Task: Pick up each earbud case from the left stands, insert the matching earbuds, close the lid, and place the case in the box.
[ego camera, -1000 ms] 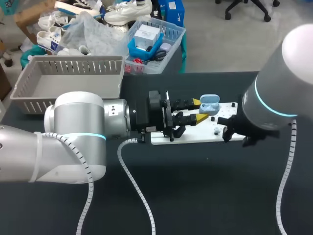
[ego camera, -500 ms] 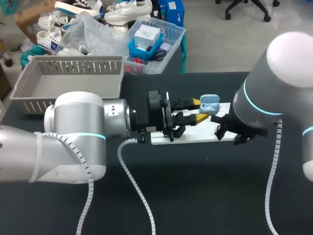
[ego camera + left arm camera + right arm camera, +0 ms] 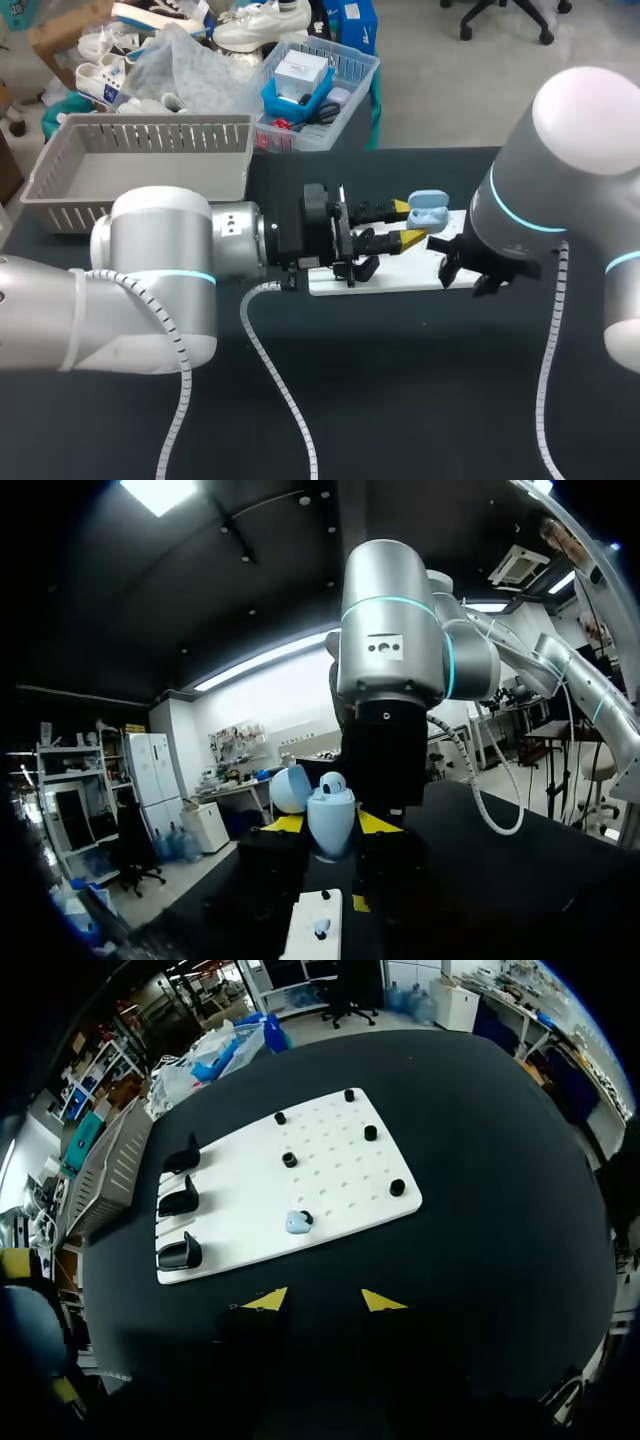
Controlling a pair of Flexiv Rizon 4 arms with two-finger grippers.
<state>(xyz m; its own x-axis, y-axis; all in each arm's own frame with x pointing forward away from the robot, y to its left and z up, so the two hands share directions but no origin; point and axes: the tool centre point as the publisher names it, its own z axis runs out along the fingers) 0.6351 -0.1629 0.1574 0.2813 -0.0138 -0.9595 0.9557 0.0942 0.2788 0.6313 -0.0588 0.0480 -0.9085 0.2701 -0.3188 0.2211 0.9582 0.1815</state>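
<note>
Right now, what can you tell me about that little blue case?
The earbud case is pale blue, smooth like plastic, and rounded. Its lid is open, tipped back. One earbud seems to sit inside. The left jaws clamp its body from two sides, holding it above the white board.

I see a black table [image 3: 420, 400] with a matte top. Two things sit directly on it. A white rectangular board [image 3: 400, 283] lies flat about mid-table, and in the head view my arms cover much of it. From the right wrist, the board [image 3: 330, 1175] lies ahead of the gripper, skewed to the table's edges. It carries three black stands [image 3: 180, 1200] in a row along one short end and black pegs [image 3: 370, 1132] scattered across the rest. A grey slatted box [image 3: 140, 135] stands at the far left corner, apart from the board, with bare black top between them.
</note>
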